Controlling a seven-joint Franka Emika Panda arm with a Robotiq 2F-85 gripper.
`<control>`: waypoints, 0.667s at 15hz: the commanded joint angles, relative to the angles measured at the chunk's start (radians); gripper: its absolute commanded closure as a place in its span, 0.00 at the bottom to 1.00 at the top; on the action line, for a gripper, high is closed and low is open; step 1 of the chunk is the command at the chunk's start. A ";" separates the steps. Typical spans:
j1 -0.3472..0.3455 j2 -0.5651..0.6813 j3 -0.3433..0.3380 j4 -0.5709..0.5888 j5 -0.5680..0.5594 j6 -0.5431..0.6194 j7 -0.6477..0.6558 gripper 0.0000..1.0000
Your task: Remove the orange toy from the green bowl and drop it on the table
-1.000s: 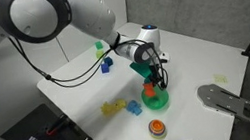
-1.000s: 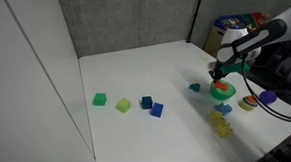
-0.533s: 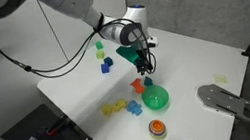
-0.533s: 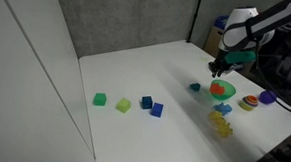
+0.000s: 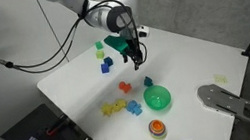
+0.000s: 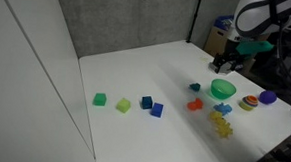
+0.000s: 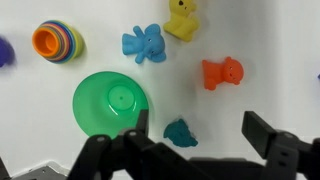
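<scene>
Well, the orange toy is lying on the white desk, outside the green bowl and a little apart from it. The bowl stands upright, and from the wrist view its inside is bare green plastic with nothing in it.

The claw hangs in the air over the desk, off to one side of both the toy and the bowl, touching neither. It is released: the wrist view shows its two dark fingers spread wide at the bottom edge with nothing gripped between them. A small teal piece lies on the desk in the gap between them, just beside the bowl's rim.

Near the orange toy, in the wrist view, lie a blue elephant-like toy and a yellow toy, the two close together. A stack of coloured rings sits near the bowl, apart from it, with something purple at the picture's edge.

In an exterior view, well away from all this, a green block, a yellow-green block and two blue blocks sit in a loose row on the desk.
</scene>
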 commanded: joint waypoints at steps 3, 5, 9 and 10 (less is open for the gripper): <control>-0.013 -0.157 0.007 -0.046 -0.044 -0.205 0.012 0.00; -0.011 -0.218 0.010 -0.061 -0.074 -0.254 0.015 0.00; -0.020 -0.359 0.023 -0.116 -0.099 -0.295 -0.001 0.00; -0.022 -0.394 0.026 -0.133 -0.097 -0.301 -0.002 0.00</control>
